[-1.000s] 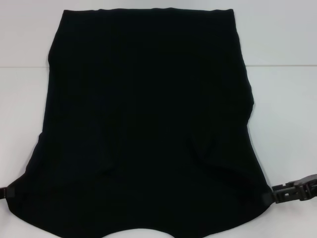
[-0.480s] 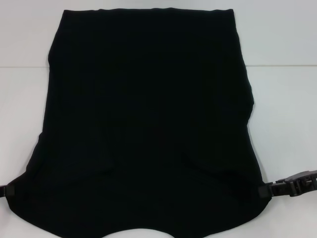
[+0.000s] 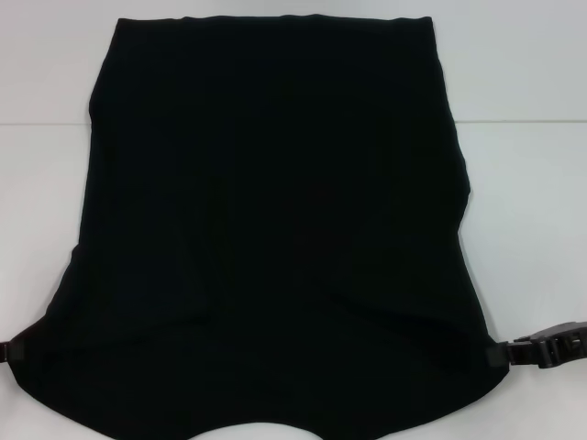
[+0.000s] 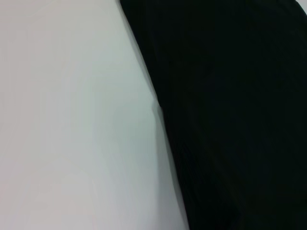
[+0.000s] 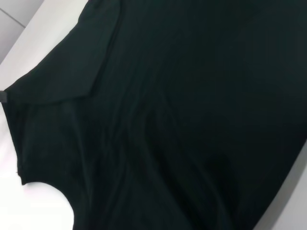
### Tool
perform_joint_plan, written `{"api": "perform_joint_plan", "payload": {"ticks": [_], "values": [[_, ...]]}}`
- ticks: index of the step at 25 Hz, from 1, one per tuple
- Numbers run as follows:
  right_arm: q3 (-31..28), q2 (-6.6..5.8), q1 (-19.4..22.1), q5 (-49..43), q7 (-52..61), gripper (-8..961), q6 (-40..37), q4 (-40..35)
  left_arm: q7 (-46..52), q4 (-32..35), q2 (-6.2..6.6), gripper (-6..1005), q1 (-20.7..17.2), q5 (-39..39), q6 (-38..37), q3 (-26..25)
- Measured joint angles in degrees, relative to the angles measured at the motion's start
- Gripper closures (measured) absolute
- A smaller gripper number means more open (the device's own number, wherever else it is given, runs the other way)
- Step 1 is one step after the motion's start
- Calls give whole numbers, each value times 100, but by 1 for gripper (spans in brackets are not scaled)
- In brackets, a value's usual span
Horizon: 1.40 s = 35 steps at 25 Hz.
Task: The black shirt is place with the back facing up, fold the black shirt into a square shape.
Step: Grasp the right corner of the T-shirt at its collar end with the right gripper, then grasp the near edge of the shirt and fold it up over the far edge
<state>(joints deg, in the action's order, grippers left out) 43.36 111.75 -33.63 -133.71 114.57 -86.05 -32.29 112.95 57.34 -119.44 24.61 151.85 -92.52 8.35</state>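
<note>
The shirt (image 3: 275, 229), matte black and soft, is lying spread on the smooth white counter (image 3: 523, 183), its near hem curving. The left pincer (image 3: 11, 350) and right pincer (image 3: 503, 355) are gripping the shirt's near corners, each clamped on cloth.

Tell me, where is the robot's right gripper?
In the head view, the right gripper is low on the right, at the near right corner of the black shirt on the white table.

shirt (image 3: 275, 229): plain matte black, no print | table (image 3: 523, 211): white | right gripper (image 3: 503, 353): black
</note>
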Motion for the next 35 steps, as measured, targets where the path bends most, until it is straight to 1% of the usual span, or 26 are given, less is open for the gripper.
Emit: {"api": "perform_joint_plan", "payload": {"ticks": [5,9,11,21,25,29,32,35], "values": [[-222,-44,171,-4,-17,917,-11,-27,196,101,22,933,-30,4,-149,-242],[-445,-73,371,1,-125,917,-81,-88,213,215,54,931,-94,4,-512,-603],[-588,-87,481,8,-268,917,-203,-107,179,277,62,930,-149,3,-743,-701],[-1233,-121,1100,-6,-1182,917,-949,-112,-250,409,48,923,-506,16,-1723,-738],[-1344,-130,1379,-14,-1477,917,-1212,-112,-342,509,53,921,-589,63,-2039,-745],[-1342,-121,1591,-16,-1676,917,-1478,-111,-361,560,37,918,-671,77,-2171,-749],[-1380,-107,1594,-6,-1749,917,-1576,-110,-330,464,41,917,-626,43,-2153,-757],[-1561,-98,1375,7,-1758,917,-1558,-104,-207,228,113,915,-366,-37,-2027,-798]]}}
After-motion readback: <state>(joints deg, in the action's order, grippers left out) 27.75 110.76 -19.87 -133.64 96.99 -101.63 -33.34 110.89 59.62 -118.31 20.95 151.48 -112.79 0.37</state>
